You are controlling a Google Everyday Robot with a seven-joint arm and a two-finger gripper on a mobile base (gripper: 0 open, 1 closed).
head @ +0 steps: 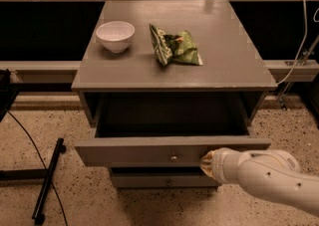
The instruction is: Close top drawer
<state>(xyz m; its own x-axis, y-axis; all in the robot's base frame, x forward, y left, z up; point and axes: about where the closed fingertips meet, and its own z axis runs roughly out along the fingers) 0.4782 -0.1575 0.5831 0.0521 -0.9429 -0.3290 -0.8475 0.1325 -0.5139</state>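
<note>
The top drawer point(129, 153) stands pulled well out towards the near side of the grey cabinet point(229, 65), its inside dark; the gripper point(206, 163) sits at the drawer's front panel, just right of the small knob point(173, 158), on the end of the white arm point(269, 176) reaching in from the near right; whether it is open or closed I cannot tell; on the cabinet top a white bowl point(115, 35) rests far left, a green bag point(175, 47) beside it to the right.

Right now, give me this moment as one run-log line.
top drawer: pulled open | gripper: at its front panel, right of knob | cabinet top: white bowl, green bag
</note>
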